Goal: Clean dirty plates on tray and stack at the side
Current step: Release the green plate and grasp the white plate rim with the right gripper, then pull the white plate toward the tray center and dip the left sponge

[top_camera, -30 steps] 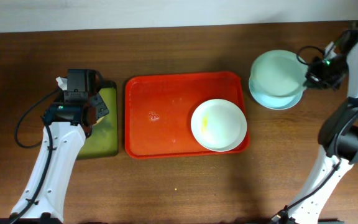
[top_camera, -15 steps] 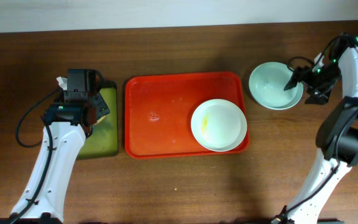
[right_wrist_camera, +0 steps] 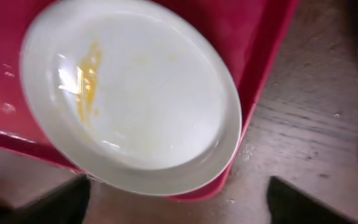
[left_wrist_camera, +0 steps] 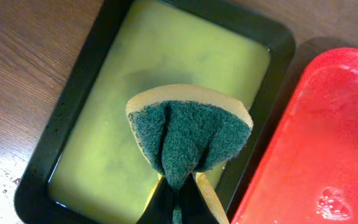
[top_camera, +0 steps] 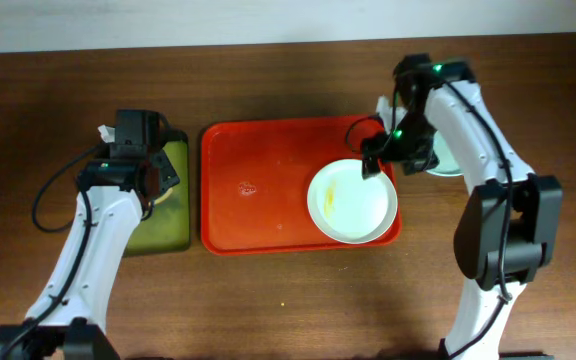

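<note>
My right gripper [top_camera: 371, 163] hangs over the red tray [top_camera: 268, 190], which lies at the middle of the bench. Its jaws stand wide apart and hold nothing. The white plate [top_camera: 353, 200] lies flat in the tray's corner toward the right and near edges of the bench. My right gripper is above the plate's far rim. In the right wrist view the white plate [right_wrist_camera: 129, 93] fills the space ahead of my spread fingers [right_wrist_camera: 48, 202]. A yellow smear [right_wrist_camera: 87, 73] runs down its left side.

Just beyond the tray toward the right edge, a pale mint plate [top_camera: 442, 167] shows partly from behind my right arm.

My left gripper [left_wrist_camera: 179, 208] is clamped on a folded sponge [left_wrist_camera: 188, 134]. It holds the sponge over the black tray [left_wrist_camera: 73, 118] of yellowish liquid on the left side of the red tray.
</note>
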Action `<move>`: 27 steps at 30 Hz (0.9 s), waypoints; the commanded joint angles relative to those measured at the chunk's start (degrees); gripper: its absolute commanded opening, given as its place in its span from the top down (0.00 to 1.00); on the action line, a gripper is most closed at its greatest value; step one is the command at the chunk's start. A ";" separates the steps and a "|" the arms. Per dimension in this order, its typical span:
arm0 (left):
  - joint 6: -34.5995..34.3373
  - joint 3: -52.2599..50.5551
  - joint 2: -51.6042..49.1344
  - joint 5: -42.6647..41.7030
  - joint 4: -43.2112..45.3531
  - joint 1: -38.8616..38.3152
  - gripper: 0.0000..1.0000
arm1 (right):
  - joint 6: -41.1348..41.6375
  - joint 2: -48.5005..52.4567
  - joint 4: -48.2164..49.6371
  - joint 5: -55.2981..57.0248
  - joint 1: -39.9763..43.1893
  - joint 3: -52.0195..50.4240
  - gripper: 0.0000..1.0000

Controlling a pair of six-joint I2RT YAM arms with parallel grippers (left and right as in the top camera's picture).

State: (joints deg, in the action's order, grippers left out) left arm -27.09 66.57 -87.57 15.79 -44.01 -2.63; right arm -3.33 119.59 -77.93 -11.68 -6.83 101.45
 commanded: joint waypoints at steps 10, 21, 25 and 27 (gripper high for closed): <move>-0.70 -0.15 -0.61 -0.22 0.42 0.28 1.00 | 1.66 0.04 13.31 3.39 -0.28 -15.37 0.41; -0.70 -0.15 -0.61 -0.22 0.42 0.28 1.00 | 4.48 0.04 13.68 -3.34 -0.26 -15.30 0.53; -0.70 -0.15 -0.61 -0.22 0.44 0.28 1.00 | 4.48 0.04 12.00 -0.92 -0.24 -13.77 0.48; -0.70 -0.15 -0.61 -0.20 0.42 0.28 1.00 | 4.48 0.04 10.03 -0.94 -0.22 -12.02 0.47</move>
State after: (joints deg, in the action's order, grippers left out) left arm -27.09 66.54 -87.94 15.62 -43.70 -2.63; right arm 0.67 119.85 -66.57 -12.97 -6.76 86.70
